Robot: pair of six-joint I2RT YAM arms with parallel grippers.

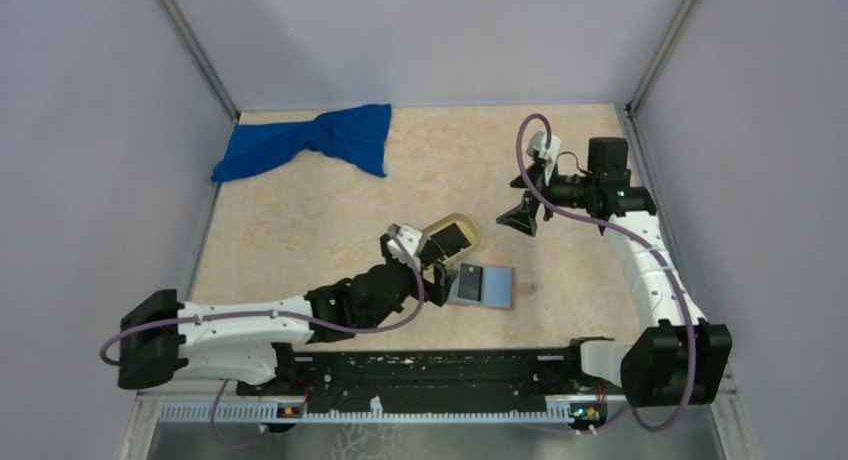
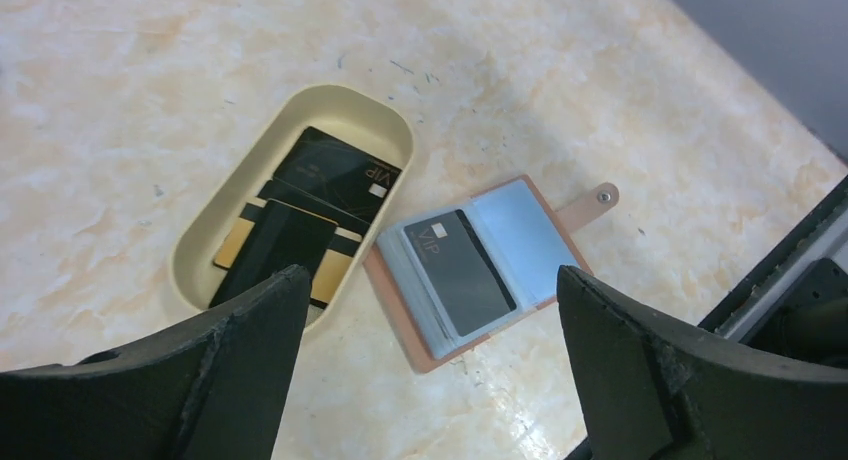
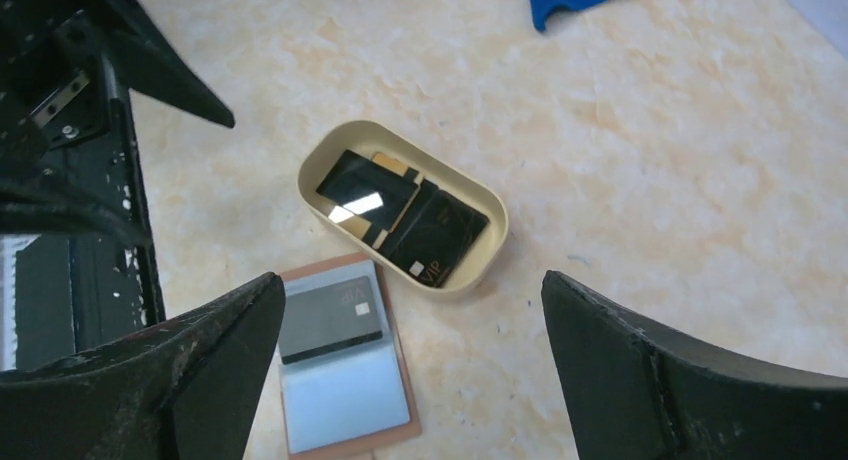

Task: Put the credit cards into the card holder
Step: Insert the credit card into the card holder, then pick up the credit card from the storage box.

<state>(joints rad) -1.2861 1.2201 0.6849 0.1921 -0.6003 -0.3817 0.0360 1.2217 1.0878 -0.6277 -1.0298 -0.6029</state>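
A beige marbled table [image 1: 300, 240] is seen from above, with two robot arms reaching in from its near edge. At the far left corner lies a crumpled blue cloth [image 1: 310, 145]. Nearer the middle, the left hand [image 2: 432, 280] hovers over the table with its two fingers wide apart, holding nothing. Just below and ahead of it sits an oval tan tray [image 2: 300, 100] holding several overlapping cards, among them a black card [image 2: 335, 170] marked VIP and others in black and gold. Just beside the tray, to its right, the card holder [image 2: 520, 230] lies open flat on the table, reddish-brown outside and blue-grey inside, its snap strap sticking out to one side. A grey card [image 2: 460, 270] marked VIP lies on its left half; whether it sits inside a slot cannot be told. Further right and higher up, the right hand [image 3: 410, 285] hangs well apart from the tray, its fingers also spread wide and holding nothing.
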